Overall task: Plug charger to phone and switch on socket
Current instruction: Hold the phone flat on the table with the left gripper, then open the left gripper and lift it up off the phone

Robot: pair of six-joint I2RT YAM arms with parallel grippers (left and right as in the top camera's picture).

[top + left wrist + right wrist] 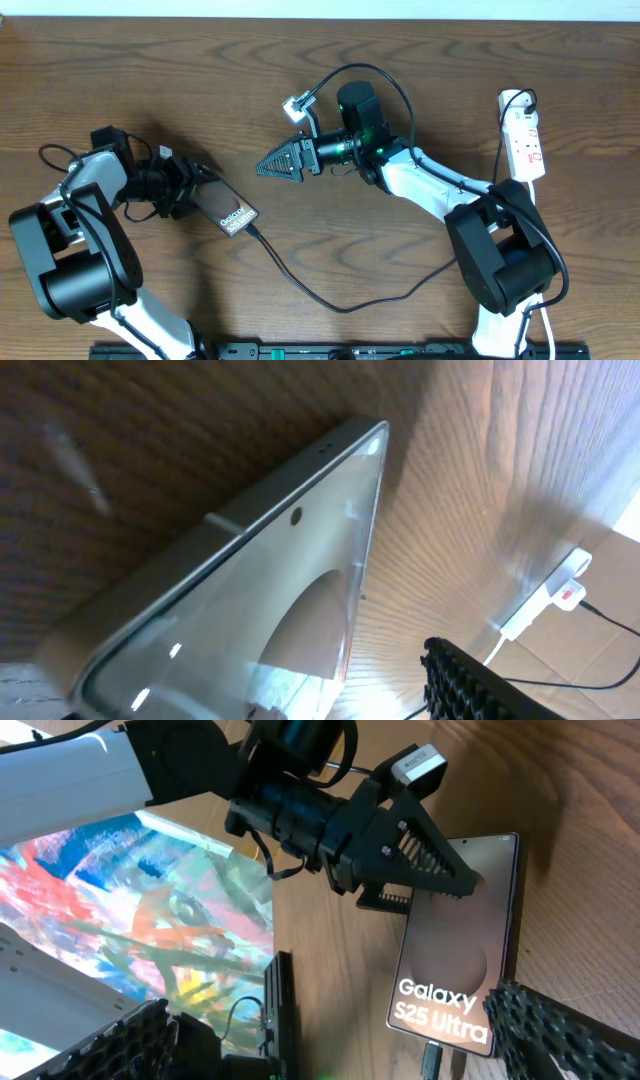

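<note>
Phone (225,208) at left-centre of wooden table (420,50), screen up, white "Galaxy S25 Ultra" lettering readable from the right wrist camera. Left gripper (198,190) over the phone's top end; one finger (435,860) lies across the upper edge of the screen. Left wrist camera shows the phone's glass and metal rim, very close and blurred. Cannot tell whether the phone lies flat or is lifted at that end.

Charger (320,298): thin black cable, plug tip (252,229) seated in the phone's lower edge, just beside the lettering. From there the cable curves loosely toward the robot's side of the table, then rises to the right and passes under the right arm.

Right gripper (265,168) hovers near mid-table, apart from the phone, pointing toward it, holding nothing. Its fingers (560,1030) sit at opposite bottom corners of its own camera view: spread wide.

Socket (524,140): white power strip at far right, well apart from both grippers. Red switch (568,595) shows at one end, too small to read its position. Black lead enters the strip's far end.
</note>
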